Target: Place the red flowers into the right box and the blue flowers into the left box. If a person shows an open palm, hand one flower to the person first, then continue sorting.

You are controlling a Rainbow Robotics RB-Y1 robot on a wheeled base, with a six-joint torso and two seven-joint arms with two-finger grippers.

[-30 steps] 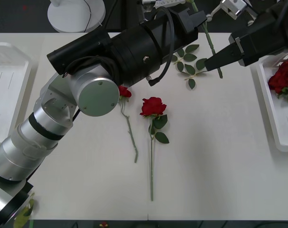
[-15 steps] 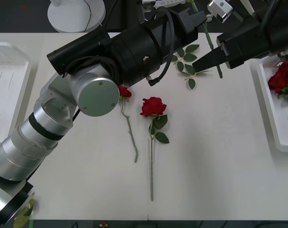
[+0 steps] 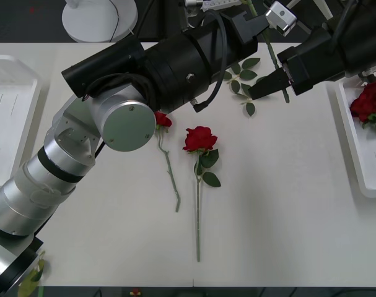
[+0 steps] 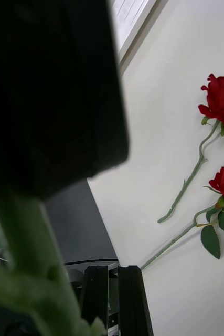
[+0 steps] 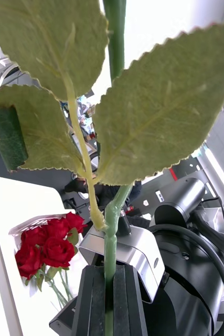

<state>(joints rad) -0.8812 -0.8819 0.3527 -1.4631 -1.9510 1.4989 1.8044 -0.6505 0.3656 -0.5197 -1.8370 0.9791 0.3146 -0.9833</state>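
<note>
Nearest the robot, two red roses with thin green stems lie flat on the white counter (image 3: 299,204). The bigger rose (image 3: 200,138) has three green leaves and a long straight stem that runs toward the near edge. The smaller rose (image 3: 163,119) lies just beside it on the left, partly under the big silver and black left arm (image 3: 113,117), and its stem bends a little.

Farther back, the left gripper (image 5: 104,294) has its two black fingers pressed together on a green flower stem with wide green leaves (image 5: 112,131). The stem (image 3: 271,46) sticks up at a slant near the far edge of the counter. A loose green leaf sprig (image 3: 246,77) lies on the counter there.

The right gripper (image 3: 257,91) hangs over the counter near that stem and sprig. Its black fingers (image 4: 112,299) are close together and hold nothing.

On the right side sits a shallow white plastic tray (image 3: 355,136) with a bunch of red roses (image 3: 370,102) inside. On the left side sits another shallow white plastic tray with a ribbed floor (image 3: 8,111)
</note>
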